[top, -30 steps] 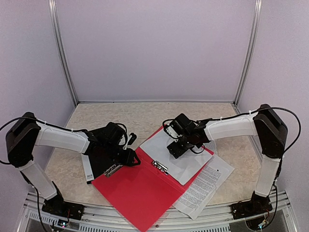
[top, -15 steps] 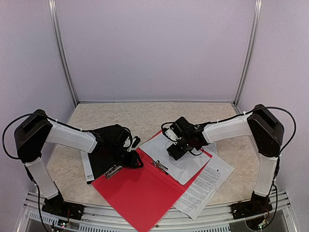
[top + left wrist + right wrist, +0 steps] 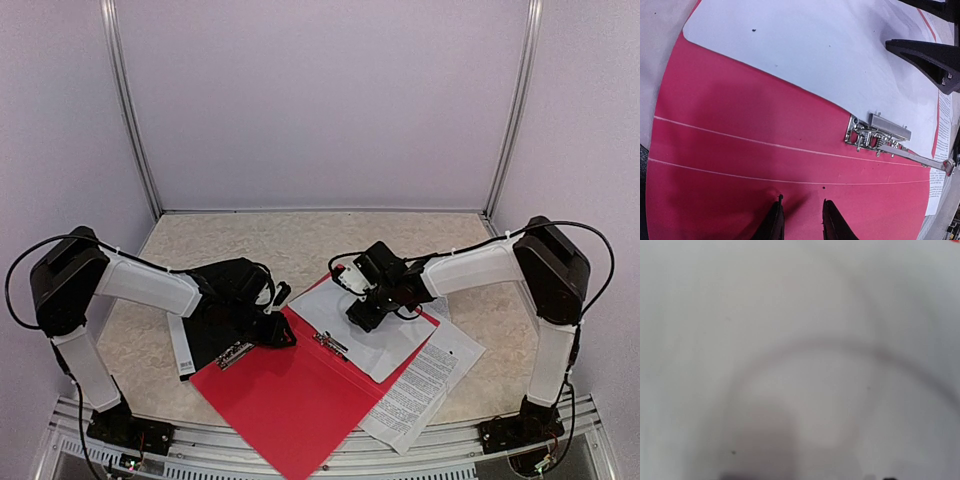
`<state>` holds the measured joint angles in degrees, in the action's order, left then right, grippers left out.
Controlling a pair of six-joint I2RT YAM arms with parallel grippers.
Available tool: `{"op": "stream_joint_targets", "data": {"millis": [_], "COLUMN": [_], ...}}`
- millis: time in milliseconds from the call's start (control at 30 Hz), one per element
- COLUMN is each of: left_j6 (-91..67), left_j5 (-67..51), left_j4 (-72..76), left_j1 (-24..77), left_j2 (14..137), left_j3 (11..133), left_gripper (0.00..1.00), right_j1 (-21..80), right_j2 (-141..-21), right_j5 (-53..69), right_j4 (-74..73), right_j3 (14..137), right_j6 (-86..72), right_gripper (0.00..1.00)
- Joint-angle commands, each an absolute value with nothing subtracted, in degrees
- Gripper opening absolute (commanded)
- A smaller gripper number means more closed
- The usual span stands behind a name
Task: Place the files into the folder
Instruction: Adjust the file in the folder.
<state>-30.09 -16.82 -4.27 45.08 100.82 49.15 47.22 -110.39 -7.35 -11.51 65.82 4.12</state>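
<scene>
left claw (image 3: 802,222) narrow, empty, over red folder (image 3: 740,165). right claw (image 3: 361,314) wide above white sheet (image 3: 805,55), near metal clip (image 3: 880,134).

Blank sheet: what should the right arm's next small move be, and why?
Probably slide the blank sheet toward the clip: the open right tool is close over it, its edge lies beside the clip, and the left tool is over the folder.

Counter (image 3: 300,235): beige, speckled, flat | Back wall (image 3: 320,100): plain pale lilac panel, upright behind the counter | Left wall (image 3: 50,120), right wall (image 3: 590,120): same lilac, closing both sides | Left post (image 3: 130,110), right post (image 3: 515,110): slim silver metal, standing in the rear corners | Near rail (image 3: 430,458): silver metal, along the front edge
</scene>
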Motion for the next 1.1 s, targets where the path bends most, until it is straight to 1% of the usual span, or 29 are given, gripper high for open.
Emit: {"op": "stream_joint_targets", "data": {"millis": [0, 133, 433, 600, 900, 1067], "left_j6": [-29.1, -28.9, -28.8, -28.7, -28.2, -28.2], "left_j5": [-11.9, -11.2, -10.7, -10.5, -10.6, -10.4], "left_j4": [-12.1, -12.1, -12.4, -12.7, -13.2, -13.6], "left_j1": [45.4, 45.4, 45.4, 45.4, 45.4, 45.7], "left_j2": [104.2, 103.9, 104.0, 103.9, 104.1, 104.2], "left_j3": [45.8, 45.5, 45.8, 46.1, 47.0, 47.3], "left_gripper": [0.25, 0.24, 0.24, 0.24, 0.24, 0.24], "right_j1": [47.1, 46.9, 47.0, 47.4, 47.4, 47.4], "right_j2": [-110.1, -109.3, -109.2, -110.2, -110.2, -110.7], "right_j5": [-5.2, -5.0, -0.5, -1.8, -8.1, -7.1], "right_j4": [-18.3, -19.7, -18.6, -18.9, -20.6, -20.8], "right_j3": [64.3, 64.5, 65.3, 66.2, 68.1, 69.8], "right_j6": [8.0, 9.7, 10.6, 10.2, 10.9, 11.5], "right_gripper": [0.68, 0.68, 0.68, 0.67, 0.68, 0.68]}}
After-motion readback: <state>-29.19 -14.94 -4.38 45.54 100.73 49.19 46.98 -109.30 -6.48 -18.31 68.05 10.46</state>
